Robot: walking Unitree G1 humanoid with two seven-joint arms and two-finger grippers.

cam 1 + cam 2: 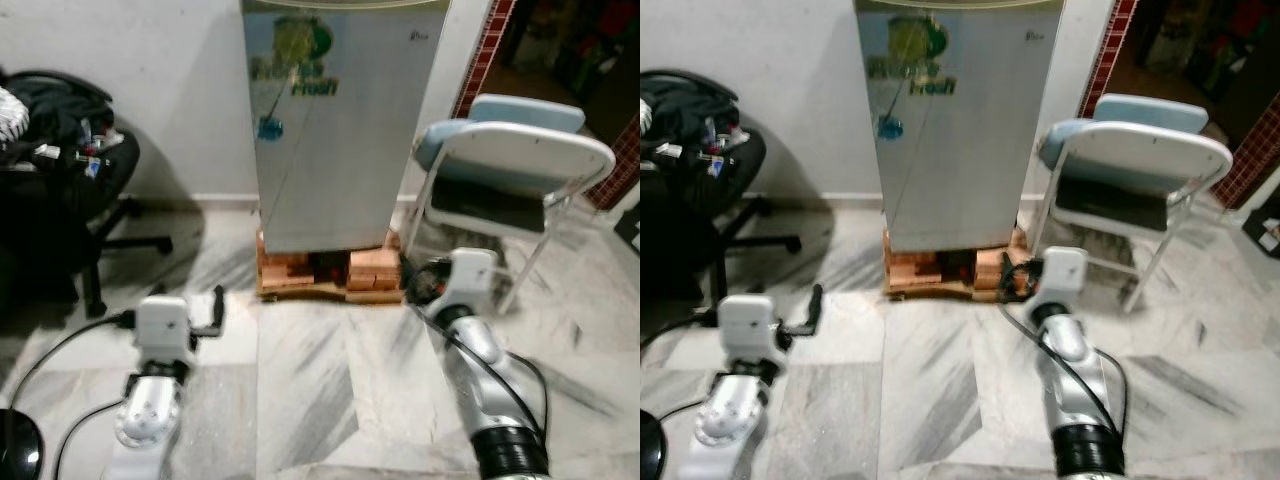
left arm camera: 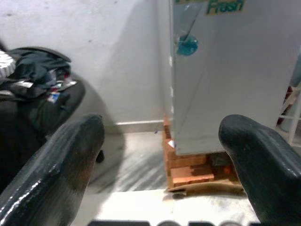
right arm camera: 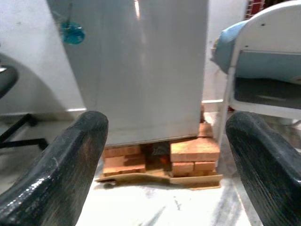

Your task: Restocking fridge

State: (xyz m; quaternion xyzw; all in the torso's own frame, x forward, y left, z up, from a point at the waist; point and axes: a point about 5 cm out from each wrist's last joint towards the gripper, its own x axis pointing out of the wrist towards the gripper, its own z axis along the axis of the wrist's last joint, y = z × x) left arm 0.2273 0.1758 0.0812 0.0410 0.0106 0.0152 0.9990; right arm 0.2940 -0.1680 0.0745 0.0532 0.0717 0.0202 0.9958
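You face the fridge [image 1: 335, 125], which stands shut against the wall on a base of bricks [image 1: 330, 272], and both arms are raised toward it with nothing held. The step in hand looks like the approach, so close in squarely and settle which edge of the door opens before you reach; no handle can be made out from here. Your left pincer [image 2: 160, 160] has its fingers spread wide, with the fridge's lower left corner ahead between them and well apart. Your right pincer [image 3: 169, 160] is spread too, aimed at the bottom of the door and the bricks, nearer but not touching. Mind the folding chair [image 1: 510, 165] just beside the fridge on your right, and the office chair [image 1: 60, 170] piled with clothes on your left.
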